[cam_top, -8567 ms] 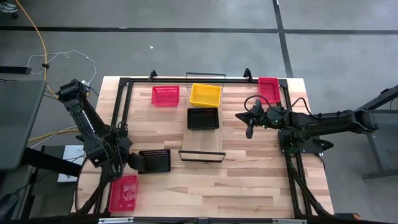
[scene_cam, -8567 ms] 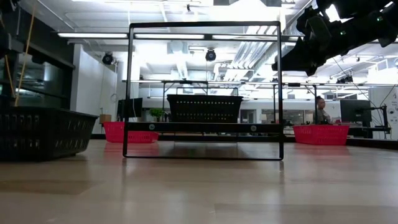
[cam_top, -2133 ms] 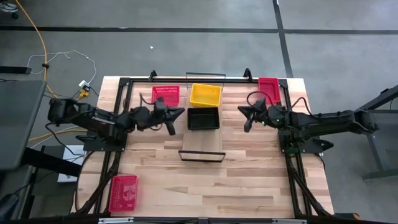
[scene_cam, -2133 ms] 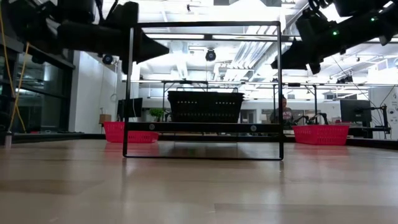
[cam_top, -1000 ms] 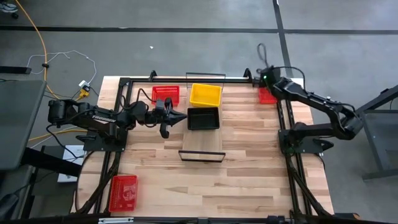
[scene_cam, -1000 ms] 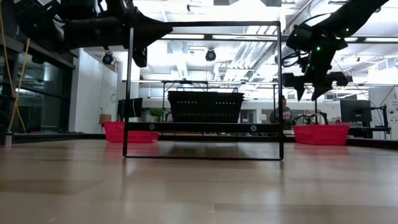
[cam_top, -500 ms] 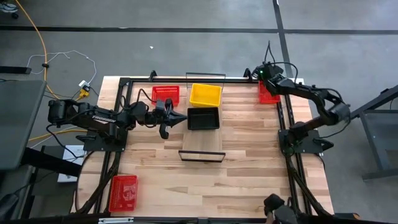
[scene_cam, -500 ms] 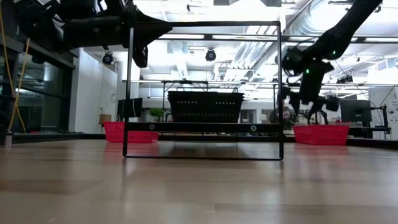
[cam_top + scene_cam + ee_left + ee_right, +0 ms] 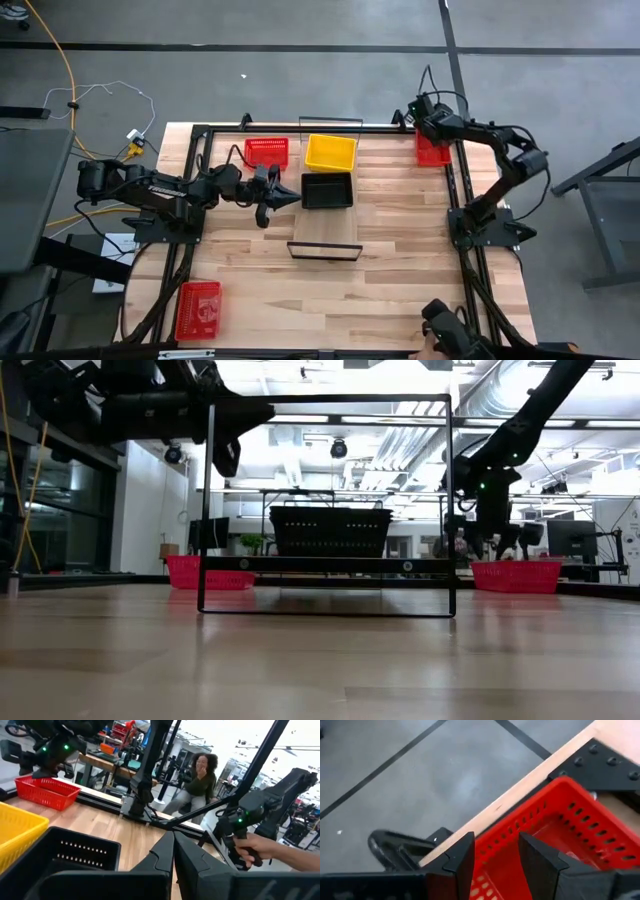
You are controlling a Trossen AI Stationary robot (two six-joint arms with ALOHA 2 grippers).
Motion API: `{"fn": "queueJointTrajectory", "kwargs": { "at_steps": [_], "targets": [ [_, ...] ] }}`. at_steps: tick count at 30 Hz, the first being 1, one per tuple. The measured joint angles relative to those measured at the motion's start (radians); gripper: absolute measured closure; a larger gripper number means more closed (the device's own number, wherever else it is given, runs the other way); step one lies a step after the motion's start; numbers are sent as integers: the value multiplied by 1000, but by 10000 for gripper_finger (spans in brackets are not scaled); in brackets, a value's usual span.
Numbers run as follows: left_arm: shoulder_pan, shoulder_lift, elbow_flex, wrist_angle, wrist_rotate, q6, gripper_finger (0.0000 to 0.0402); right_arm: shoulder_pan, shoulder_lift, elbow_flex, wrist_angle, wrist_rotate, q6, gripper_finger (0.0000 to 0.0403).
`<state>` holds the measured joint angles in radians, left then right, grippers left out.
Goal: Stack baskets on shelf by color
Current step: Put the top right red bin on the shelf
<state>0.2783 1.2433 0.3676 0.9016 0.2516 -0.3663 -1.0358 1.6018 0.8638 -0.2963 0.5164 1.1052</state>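
Right gripper [image 9: 492, 855] now swung over red basket [image 9: 560, 835] at surface corner, fingers apart astride rim (descend squarely); left gripper [image 9: 173, 865] fingers together, by black basket [image 9: 326, 190].

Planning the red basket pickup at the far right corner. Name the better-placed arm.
Right. The right gripper is open directly over the rim of that red basket. The left gripper is shut beside the black basket on the shelf, far from it.
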Motion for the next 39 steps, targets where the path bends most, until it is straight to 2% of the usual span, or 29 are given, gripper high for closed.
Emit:
{"fn": "queueJointTrajectory", "kwargs": {
  "at_steps": [6,17,28,39],
  "targets": [
    [0,0,0,0,0,-14,401,2,36,33,-42,43,43,265],
    [0,0,0,0,3,-16,401,1,36,38,-12,100,108,265],
    [-1,0,0,2,3,-16,401,-11,90,39,46,95,198,265],
    [-1,0,0,1,3,-8,401,-25,158,39,95,77,194,265]
  ]
}}
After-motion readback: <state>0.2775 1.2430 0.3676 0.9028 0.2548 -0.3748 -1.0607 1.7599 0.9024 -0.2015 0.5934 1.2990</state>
